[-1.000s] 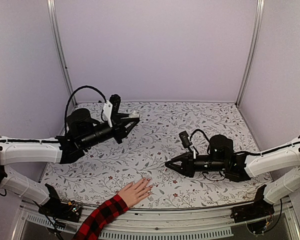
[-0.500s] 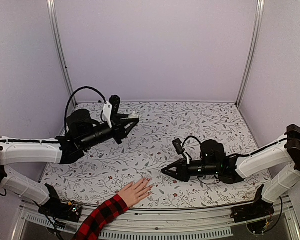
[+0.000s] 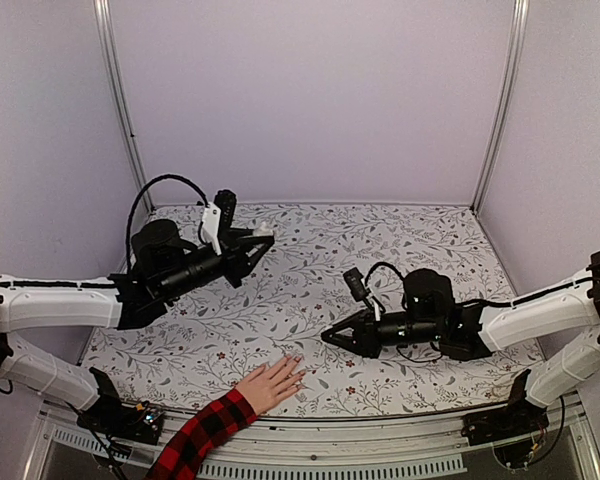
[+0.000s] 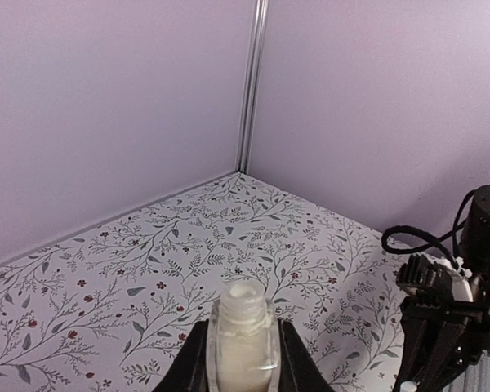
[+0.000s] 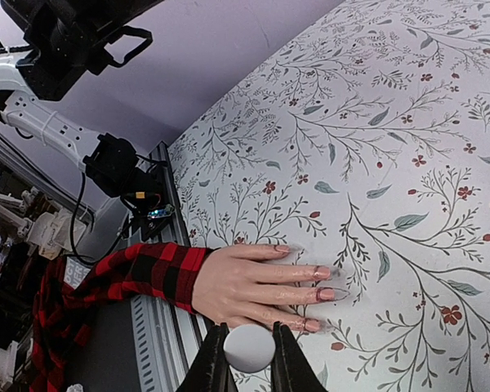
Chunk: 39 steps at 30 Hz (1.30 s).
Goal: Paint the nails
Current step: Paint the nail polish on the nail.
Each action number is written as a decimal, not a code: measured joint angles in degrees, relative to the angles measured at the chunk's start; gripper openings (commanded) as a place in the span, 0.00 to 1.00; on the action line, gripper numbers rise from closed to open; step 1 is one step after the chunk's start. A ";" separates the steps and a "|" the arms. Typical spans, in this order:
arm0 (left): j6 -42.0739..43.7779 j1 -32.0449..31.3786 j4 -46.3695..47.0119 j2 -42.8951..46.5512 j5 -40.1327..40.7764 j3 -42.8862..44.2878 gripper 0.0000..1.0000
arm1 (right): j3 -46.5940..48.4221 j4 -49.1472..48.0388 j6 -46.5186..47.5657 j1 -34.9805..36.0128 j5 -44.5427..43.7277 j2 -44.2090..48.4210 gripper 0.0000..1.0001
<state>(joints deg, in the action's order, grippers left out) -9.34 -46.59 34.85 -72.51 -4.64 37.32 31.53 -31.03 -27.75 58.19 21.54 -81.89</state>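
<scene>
At the near edge of the floral-patterned table [image 3: 400,250], a light-skinned human hand [image 3: 270,384] in a red-and-black plaid sleeve [image 3: 205,432] is laid flat, palm down. Its long pale glossy nails [image 5: 324,273] are pointed far and rightward, along the fingers' long axis. Just beyond, a small white round cap [image 5: 249,348] is clamped in the right gripper [image 3: 327,337]. Farther back, a small clear uncapped bottle [image 4: 243,331] with pale contents is pinched by the raised left gripper [image 3: 263,238].
</scene>
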 measured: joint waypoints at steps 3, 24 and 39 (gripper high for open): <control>-1.25 0.02 -0.72 1.64 0.90 -0.90 0.00 | -0.50 -0.26 -0.42 0.04 0.48 0.11 0.00; -2.47 0.11 -3.85 11.08 3.76 -6.73 0.00 | -4.33 -7.69 -4.37 4.44 -6.86 -1.64 0.00; -5.81 -1.44 -4.76 12.70 8.35 -9.18 0.00 | -5.01 -18.84 -5.05 7.80 -12.04 -13.55 0.00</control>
<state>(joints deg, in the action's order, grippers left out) -15.16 -48.03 30.09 -59.81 3.70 28.14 26.52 -49.87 -32.80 66.00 9.50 -95.44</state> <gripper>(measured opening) 0.214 0.162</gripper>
